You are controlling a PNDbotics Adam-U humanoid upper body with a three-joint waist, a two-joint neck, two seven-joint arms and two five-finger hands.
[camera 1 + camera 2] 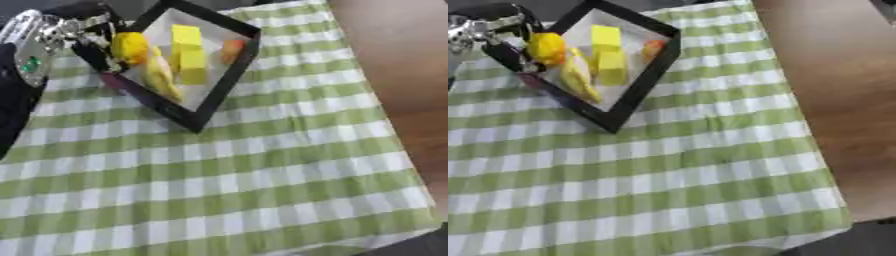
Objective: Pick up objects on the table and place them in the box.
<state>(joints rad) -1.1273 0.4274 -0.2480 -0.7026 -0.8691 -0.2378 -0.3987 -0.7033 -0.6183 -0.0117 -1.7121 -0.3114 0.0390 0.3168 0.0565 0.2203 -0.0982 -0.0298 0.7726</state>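
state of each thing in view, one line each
black-rimmed box with white floor: on the checked cloth, open top, holding items
round yellow-orange fruit: at the box's left wall, left hand on it
left hand: at the box's left wall, grip unclear
yellow blocks: inside box
small orange item: inside box
green-and-white checked cloth: spread flat

Bright, even light; both views blurred soft, shadows faint throughout

place: home-like dining setup | evidence: green-and-white checked tablecloth (262,175) over brown wooden worktop (402,60), right of frame
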